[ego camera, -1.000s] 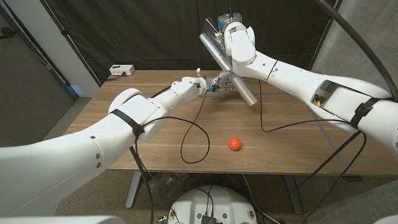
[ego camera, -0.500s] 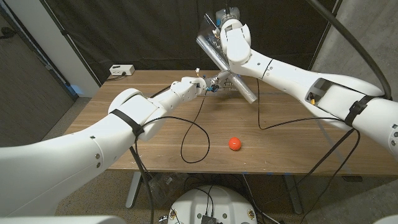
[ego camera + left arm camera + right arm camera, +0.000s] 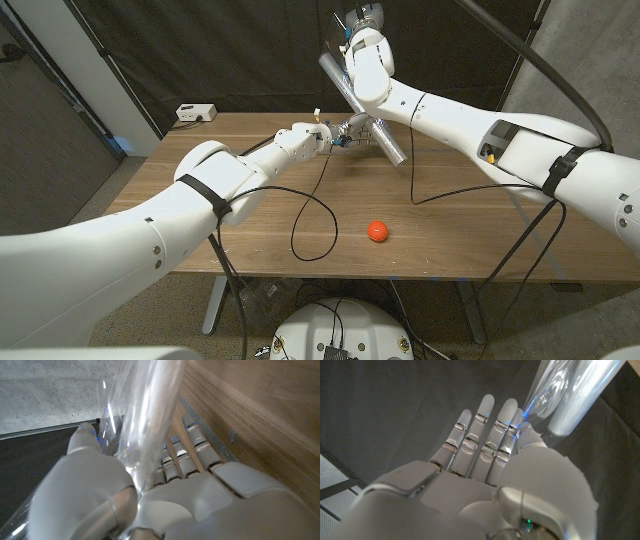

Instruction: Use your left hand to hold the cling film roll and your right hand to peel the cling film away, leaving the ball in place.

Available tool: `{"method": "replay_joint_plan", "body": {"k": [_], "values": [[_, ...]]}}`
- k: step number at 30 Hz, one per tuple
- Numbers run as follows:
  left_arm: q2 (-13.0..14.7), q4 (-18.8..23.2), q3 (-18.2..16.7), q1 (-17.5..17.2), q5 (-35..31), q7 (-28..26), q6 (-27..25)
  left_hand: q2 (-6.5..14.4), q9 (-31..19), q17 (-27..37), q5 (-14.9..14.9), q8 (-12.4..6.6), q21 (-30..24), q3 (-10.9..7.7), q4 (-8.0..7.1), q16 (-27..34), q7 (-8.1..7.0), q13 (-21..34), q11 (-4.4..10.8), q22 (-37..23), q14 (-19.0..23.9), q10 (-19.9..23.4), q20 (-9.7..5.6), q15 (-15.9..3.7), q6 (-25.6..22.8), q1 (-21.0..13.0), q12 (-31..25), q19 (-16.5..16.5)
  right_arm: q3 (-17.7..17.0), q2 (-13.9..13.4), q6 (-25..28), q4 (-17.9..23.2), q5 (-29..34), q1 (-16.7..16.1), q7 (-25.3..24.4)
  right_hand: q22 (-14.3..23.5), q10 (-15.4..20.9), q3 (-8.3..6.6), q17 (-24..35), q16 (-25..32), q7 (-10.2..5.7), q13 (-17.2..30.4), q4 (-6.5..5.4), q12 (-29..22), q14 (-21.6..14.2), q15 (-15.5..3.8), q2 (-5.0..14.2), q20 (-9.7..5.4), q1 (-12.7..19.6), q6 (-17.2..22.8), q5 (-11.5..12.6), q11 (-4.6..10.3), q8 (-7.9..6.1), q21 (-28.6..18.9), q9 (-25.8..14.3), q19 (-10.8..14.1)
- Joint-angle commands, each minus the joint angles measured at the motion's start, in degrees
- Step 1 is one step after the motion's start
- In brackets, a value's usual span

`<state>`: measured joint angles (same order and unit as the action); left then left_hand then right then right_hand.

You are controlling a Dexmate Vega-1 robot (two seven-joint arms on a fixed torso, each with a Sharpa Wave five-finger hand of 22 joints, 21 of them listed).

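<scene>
The left hand [image 3: 352, 131] grips the lower part of the cling film roll [image 3: 362, 108], held tilted above the table's [image 3: 250, 250] far side. The right hand [image 3: 362, 40] pinches film at its raised end. An orange ball [image 3: 377, 231] lies nearer, well apart.

Wooden table [image 3: 200, 140] before black curtain [image 3: 200, 50]

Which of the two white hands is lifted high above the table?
The right hand, raised at the upper end of the cling film roll. The left hand grips the roll low, near the table.
</scene>
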<state>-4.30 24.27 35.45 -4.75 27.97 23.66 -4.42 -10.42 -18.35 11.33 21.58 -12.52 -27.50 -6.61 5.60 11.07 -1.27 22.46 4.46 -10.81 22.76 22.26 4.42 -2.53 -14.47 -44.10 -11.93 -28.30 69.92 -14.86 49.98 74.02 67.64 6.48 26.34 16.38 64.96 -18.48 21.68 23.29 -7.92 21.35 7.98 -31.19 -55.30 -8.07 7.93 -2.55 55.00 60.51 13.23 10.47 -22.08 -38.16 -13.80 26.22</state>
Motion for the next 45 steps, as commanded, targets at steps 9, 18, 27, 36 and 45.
{"method": "replay_joint_plan", "body": {"k": [9, 18, 27, 36, 45], "values": [[0.50, 0.00, 1.47, 0.52, -0.34, 1.52, 0.50, 1.11, 1.81, 0.42, 4.23, 2.18, 5.08, 6.24, 0.75, -0.90, -0.88, -0.65, -2.74, -0.30, -12.54, -12.34, 4.58, 2.47, 12.26, -1.19, 1.50, 8.87, 4.63, 6.21, 3.98, -13.55, 4.05, 4.57, -0.80, 0.37, 0.05, 0.78, 0.47, -0.32, -1.19, 0.92, -0.14, -0.70, -0.61, -5.57, -0.04, -6.18, 0.85, 1.33, 0.43, 0.26, -0.19, -0.68, -0.40, -0.95], [-0.04, 0.00, 0.61, -0.03, 0.43, 1.21, 0.36, 1.41, 3.02, 0.40, 5.93, 1.82, 8.16, 9.15, 0.72, -0.73, -0.71, -1.56, -4.07, -0.50, -17.70, -16.98, 6.89, 3.91, 15.67, -1.34, 1.18, 15.24, 7.01, 8.89, 5.30, -19.29, 2.93, 6.54, -2.78, 0.45, 0.26, 1.10, 0.74, -0.42, -1.28, 1.43, -0.17, -0.92, -0.69, -5.59, -0.04, -6.08, 1.12, 1.65, 0.60, 0.34, -0.23, -0.98, -0.42, -1.27], [-0.60, 0.00, -3.32, -1.55, 1.45, 4.06, 0.50, 0.40, 3.98, 0.21, 7.49, 1.98, 10.00, 12.57, 1.08, -0.86, -0.88, -2.51, -5.49, -0.48, -22.02, -22.27, 7.70, 6.78, 19.51, -1.28, 1.46, 18.27, 9.59, 11.16, 7.19, -24.25, 1.01, 8.79, -3.66, 0.51, 0.31, 1.41, 1.00, -0.50, -1.23, 1.91, -0.28, -1.06, -0.84, -5.58, 0.03, -5.93, 1.29, 1.78, 0.73, 0.30, -0.12, -1.30, -0.31, -1.50], [-0.79, 0.00, -6.88, -2.57, 0.35, 8.28, 0.92, -0.37, 4.60, 0.13, 8.04, 1.67, 10.99, 17.72, -0.05, -0.31, -0.25, -3.34, -6.28, -0.59, -23.42, -24.20, 7.81, 7.87, 21.59, 2.70, 0.79, 19.27, 12.04, 13.87, 8.72, -28.81, -2.27, 10.40, -5.15, 0.54, 0.28, 1.64, 1.17, -0.60, -1.20, 2.25, -0.33, -1.12, -0.88, -5.57, 0.05, -5.85, 1.43, 1.86, 0.81, 0.39, -0.07, -1.49, -0.30, -1.79], [0.03, 0.00, -7.17, -2.69, -0.52, 13.00, 2.13, -0.16, 4.96, 0.08, 7.30, 1.86, 11.30, 21.13, -0.90, -0.11, -0.60, -3.86, -7.48, -0.73, -23.64, -25.28, 7.59, 8.52, 23.60, 5.45, 0.61, 19.33, 14.30, 18.36, 9.61, -36.53, -6.35, 12.47, -8.74, 0.56, 0.42, 1.96, 1.41, -0.68, -1.16, 2.69, -0.44, -1.26, -1.08, -5.57, 0.09, -5.75, 1.54, 2.03, 0.90, 0.33, -0.04, -1.82, -0.32, -1.91]]}}
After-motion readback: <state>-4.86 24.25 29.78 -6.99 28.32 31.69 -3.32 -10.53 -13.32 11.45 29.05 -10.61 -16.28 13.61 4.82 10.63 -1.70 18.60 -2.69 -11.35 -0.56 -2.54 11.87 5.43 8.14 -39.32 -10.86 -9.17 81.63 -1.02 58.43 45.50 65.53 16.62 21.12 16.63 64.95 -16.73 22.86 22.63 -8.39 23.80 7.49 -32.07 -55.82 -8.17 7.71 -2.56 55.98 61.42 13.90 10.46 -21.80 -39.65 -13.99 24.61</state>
